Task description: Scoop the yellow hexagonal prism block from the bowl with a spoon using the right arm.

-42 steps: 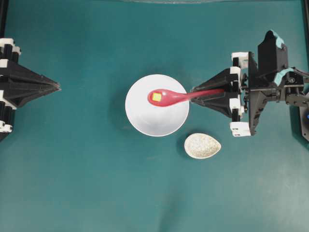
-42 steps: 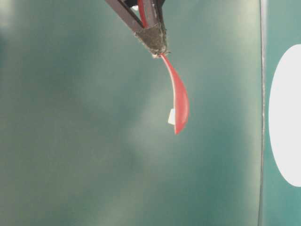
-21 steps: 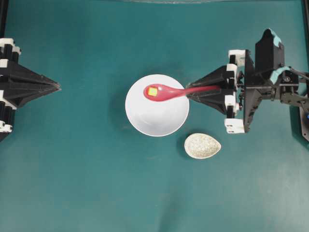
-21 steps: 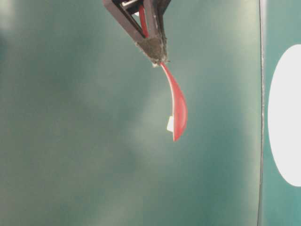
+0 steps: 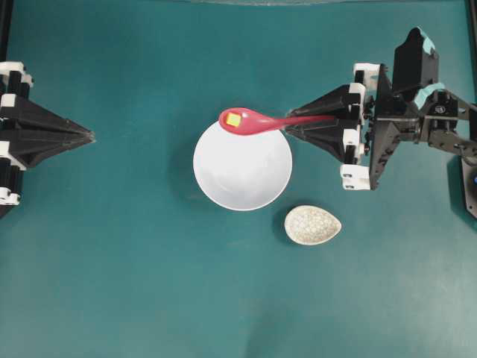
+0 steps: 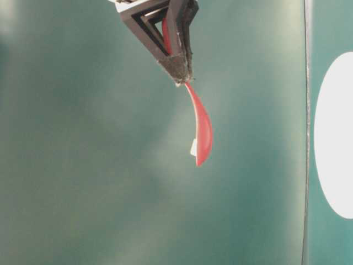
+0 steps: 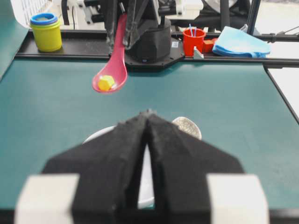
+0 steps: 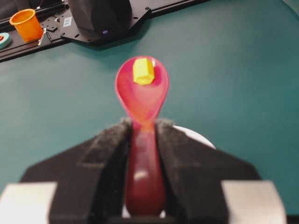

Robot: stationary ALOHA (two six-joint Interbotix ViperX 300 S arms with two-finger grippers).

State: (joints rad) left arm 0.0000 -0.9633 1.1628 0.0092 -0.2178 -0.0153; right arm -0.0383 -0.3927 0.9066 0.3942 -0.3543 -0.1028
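Tabletop: teal mat (image 5: 134, 283) fills my overhead view; I take the bowl as my landmark for everything else.
Right arm: I see the right arm (image 5: 417, 127) reaching in from the right of the bowl, light-blue tape patches on its upper parts.
Left arm: my left gripper (image 5: 88, 135) sits well to the left of the bowl, apart from everything; in its own wrist view the two black fingers (image 7: 117, 154) press together down the middle with nothing between them.
Bowl: plain white bowl (image 5: 242, 175) on the mat, and I see nothing inside it.
Right gripper: the right gripper (image 5: 289, 131) points at the bowl's upper right rim; from the wrist camera its pads (image 8: 105, 149) sit partly closed, clamped on either side of the spoon's handle.
Spoon: red-pink spoon (image 5: 253, 121) held by the handle, its scoop above the bowl's far rim in the overhead view; in the left wrist view it hangs clear above the mat.
Spoon rest: speckled oval dish (image 5: 312, 224) just beside the bowl's lower right, not touching it.
Block: yellow hexagonal prism block (image 5: 233, 119) lies in the spoon's scoop, out of the bowl.
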